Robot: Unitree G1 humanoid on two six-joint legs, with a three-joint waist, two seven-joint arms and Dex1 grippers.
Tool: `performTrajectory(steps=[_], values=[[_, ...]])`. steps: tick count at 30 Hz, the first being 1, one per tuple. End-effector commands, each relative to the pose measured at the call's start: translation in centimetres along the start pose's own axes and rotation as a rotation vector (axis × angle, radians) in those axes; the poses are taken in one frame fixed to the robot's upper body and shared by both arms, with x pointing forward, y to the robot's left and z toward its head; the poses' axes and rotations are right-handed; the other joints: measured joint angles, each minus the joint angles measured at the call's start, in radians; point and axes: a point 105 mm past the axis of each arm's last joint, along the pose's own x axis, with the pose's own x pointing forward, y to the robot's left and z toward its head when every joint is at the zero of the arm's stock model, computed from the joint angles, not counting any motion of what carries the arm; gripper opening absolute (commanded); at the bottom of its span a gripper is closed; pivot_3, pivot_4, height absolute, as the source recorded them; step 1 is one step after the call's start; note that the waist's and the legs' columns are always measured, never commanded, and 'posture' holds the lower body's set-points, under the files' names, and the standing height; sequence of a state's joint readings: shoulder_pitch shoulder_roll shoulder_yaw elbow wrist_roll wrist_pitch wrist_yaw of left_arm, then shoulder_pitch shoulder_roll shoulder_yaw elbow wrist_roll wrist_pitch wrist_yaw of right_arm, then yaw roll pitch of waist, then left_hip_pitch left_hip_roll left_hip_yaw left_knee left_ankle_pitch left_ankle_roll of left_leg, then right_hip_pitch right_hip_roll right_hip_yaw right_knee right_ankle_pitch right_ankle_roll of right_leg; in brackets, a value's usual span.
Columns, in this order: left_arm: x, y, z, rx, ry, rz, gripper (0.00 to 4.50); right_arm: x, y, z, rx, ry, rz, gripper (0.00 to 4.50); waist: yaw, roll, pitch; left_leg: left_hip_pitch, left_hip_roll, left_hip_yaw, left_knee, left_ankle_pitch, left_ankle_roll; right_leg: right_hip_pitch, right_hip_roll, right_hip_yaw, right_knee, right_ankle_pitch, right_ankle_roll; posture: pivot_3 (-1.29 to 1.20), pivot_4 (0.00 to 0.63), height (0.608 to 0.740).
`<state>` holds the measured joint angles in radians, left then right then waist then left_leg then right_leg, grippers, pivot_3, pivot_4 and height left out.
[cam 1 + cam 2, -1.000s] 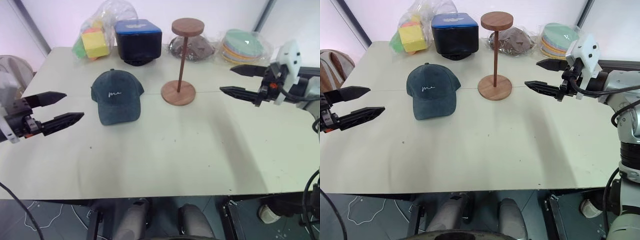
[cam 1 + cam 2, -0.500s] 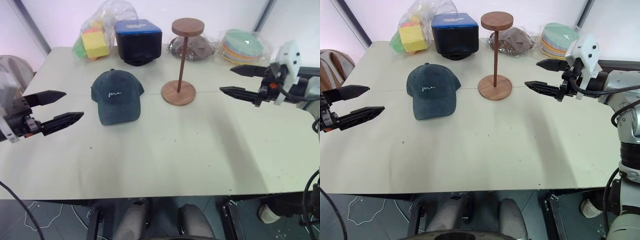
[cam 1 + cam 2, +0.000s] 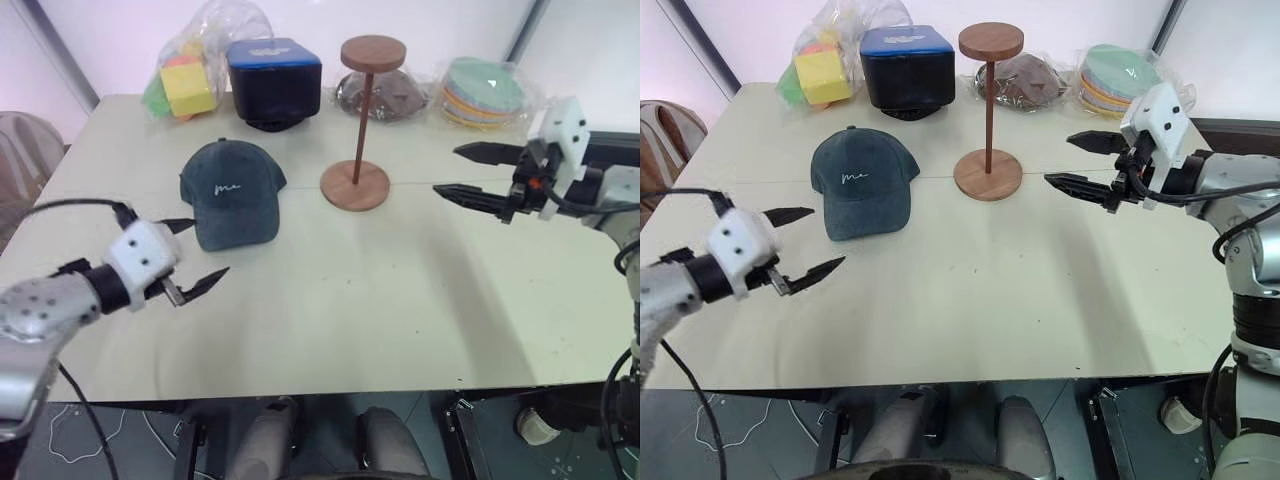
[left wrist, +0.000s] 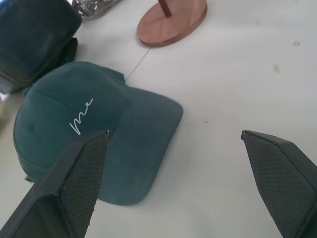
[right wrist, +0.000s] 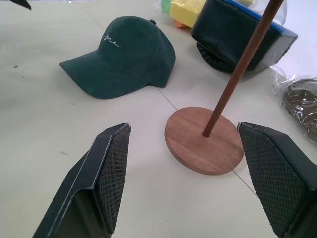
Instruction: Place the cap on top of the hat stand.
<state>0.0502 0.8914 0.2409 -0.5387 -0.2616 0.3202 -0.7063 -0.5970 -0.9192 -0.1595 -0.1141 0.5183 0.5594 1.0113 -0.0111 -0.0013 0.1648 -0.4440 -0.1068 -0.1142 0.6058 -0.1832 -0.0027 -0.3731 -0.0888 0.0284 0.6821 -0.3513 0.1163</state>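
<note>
Matt cloth cap, smooth wooden hat stand

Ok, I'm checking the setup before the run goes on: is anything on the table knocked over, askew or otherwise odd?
Nothing stands out. The cap lies flat on the table, crown up, brim toward the robot. The hat stand is upright beside it, its top disc bare. Both claws, left and right, are open, holding nothing.

Bright, even overhead light — soft shadows on the pale table, faint glare on plastic bags; wrist views slightly soft.
</note>
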Motion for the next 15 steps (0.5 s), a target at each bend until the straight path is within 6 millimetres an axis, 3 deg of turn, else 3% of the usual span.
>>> performTrajectory(steps=[1, 8, 15], values=[[0.4, 0.2, -0.8, 0.183, 0.01, 0.099, 4.48, 0.1, 0.4, 1.1, -0.045, -0.035, 0.003, 3.54, 0.001, 0.0, 0.0, 0.0, 0.0, 0.0, 0.0, 0.0, 0.0, 0.0, 0.0, 0.0, 0.0, 0.0, 0.0, 0.0, 0.15, 0.74], [1.6, 0.5, -2.6, 0.454, 0.007, 0.241, 4.48, 0.3, 0.7, 1.2, -0.042, -0.042, 0.006, 3.54, 0.004, 0.0, 0.0, 0.0, 0.0, 0.0, 0.0, 0.0, 0.0, 0.0, 0.0, 0.0, 0.0, 0.0, 0.0, 0.0, 0.15, 0.74], [3.2, -0.6, -5.2, 0.498, 0.025, 0.291, 4.48, 0.4, 0.7, 1.4, -0.047, -0.047, 0.003, 3.54, 0.001, 0.0, 0.0, 0.0, -0.001, 0.0, 0.0, 0.0, 0.0, 0.0, 0.0, -0.001, 0.0, 0.0, 0.001, 0.0, 0.15, 0.74]])
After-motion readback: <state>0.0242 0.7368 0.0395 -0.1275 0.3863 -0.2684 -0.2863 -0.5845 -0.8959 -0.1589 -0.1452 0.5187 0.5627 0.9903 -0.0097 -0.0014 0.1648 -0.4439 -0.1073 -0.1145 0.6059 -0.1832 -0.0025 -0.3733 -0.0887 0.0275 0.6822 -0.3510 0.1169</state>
